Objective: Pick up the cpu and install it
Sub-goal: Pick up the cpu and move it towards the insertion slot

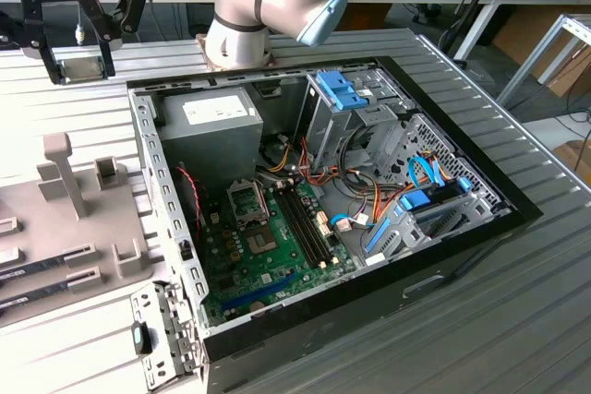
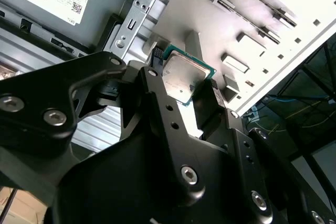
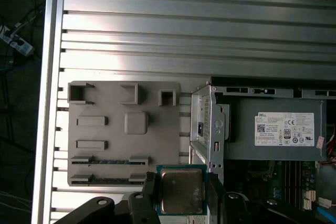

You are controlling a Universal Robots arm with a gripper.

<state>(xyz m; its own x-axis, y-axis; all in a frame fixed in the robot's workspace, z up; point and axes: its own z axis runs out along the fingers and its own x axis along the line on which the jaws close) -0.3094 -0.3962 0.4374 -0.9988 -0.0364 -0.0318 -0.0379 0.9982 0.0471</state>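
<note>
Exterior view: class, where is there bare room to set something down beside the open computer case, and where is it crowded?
Bare: the ribbed table on the exterior view's right of the computer case. Crowded: inside the case, full of cables and a circuit board; the grey tray carries raised holders. The gripper grips the cpu.

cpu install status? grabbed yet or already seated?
Done: pickup, the gripper is shut on the cpu, seen in both wrist views. In hand: cpu held outside the open case. Left: seating; the motherboard socket in the exterior view looks empty.
</note>
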